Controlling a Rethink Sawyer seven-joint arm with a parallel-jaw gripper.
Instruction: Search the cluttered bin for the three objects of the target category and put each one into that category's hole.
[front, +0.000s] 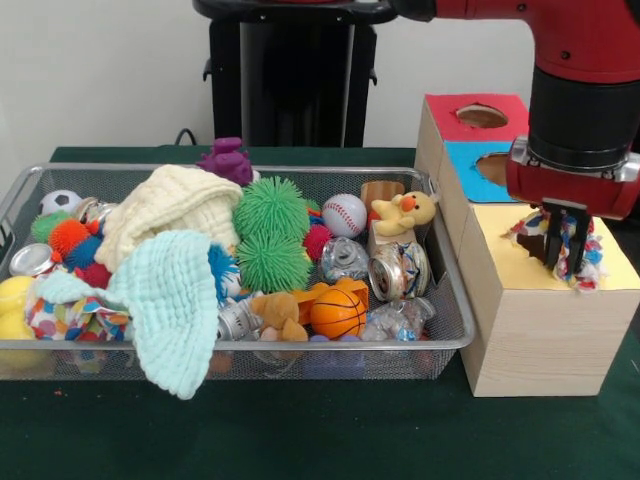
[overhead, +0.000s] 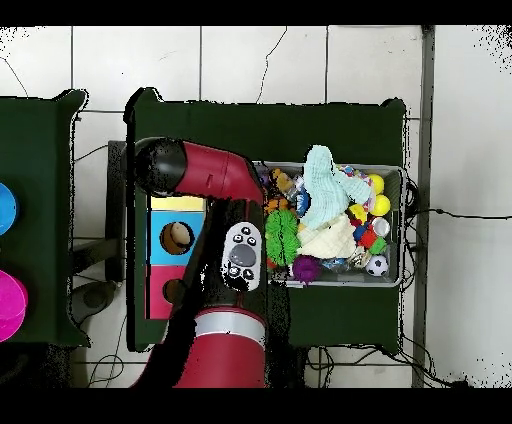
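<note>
Pale wooden box (front: 540, 335), yellow top, gripper (front: 565, 262) pinching soft patchwork cloth (front: 585, 250)

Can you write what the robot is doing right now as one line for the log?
gripper: over yellow box, shut on printed cloth | cloth: at yellow hole, not yet through | bin: another printed cloth left

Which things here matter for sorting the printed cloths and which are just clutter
Job:
gripper, over the yellow box
printed cloth at the yellow-topped hole
another printed cloth
wire mesh bin

Lying about:
mint waffle cloth
cream waffle cloth
baseball
green spiky balls
crushed can
</note>
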